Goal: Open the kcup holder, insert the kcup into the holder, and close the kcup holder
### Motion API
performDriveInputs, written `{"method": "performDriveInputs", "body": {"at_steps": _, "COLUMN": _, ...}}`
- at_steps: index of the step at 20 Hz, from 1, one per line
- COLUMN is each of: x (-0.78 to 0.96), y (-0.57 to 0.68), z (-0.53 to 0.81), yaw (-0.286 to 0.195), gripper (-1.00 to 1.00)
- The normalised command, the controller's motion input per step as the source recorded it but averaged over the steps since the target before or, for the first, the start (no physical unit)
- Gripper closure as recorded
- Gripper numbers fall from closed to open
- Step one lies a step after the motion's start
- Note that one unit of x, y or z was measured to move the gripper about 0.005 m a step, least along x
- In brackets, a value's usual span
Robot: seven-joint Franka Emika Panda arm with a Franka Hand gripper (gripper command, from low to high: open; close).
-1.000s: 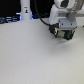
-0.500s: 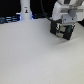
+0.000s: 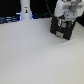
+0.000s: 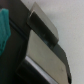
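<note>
The kcup holder (image 3: 64, 27) is a black box with pale marks on its front, at the far right of the white table in the exterior view. It fills the wrist view (image 4: 47, 50) very close up, with its pale rectangular marks showing. My gripper (image 3: 64, 19) hangs from the white arm right at the top of the box. Its fingers are blurred against the black, so I cannot tell how the jaws stand. A teal-green patch (image 4: 4, 30) shows at the edge of the wrist view. I cannot tell whether it is the kcup. No kcup shows in the exterior view.
A white bottle-like post (image 3: 25, 10) with a blue glow at its base stands at the back, on the exterior view's left. Dark clutter (image 3: 9, 20) lines the table's far edge. The white table (image 3: 35, 55) stretches toward the front.
The arm has risen noticeably over the black box. The box has not visibly moved.
</note>
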Motion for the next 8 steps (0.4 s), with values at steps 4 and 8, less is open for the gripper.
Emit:
{"method": "performDriveInputs", "body": {"at_steps": 4, "x": 0.06, "y": 0.11, "z": 0.76, "yaw": 0.004, "gripper": -1.00}}
{"method": "performDriveInputs", "body": {"at_steps": 8, "x": 0.07, "y": 0.02, "z": 0.13, "yaw": -0.013, "gripper": -1.00}}
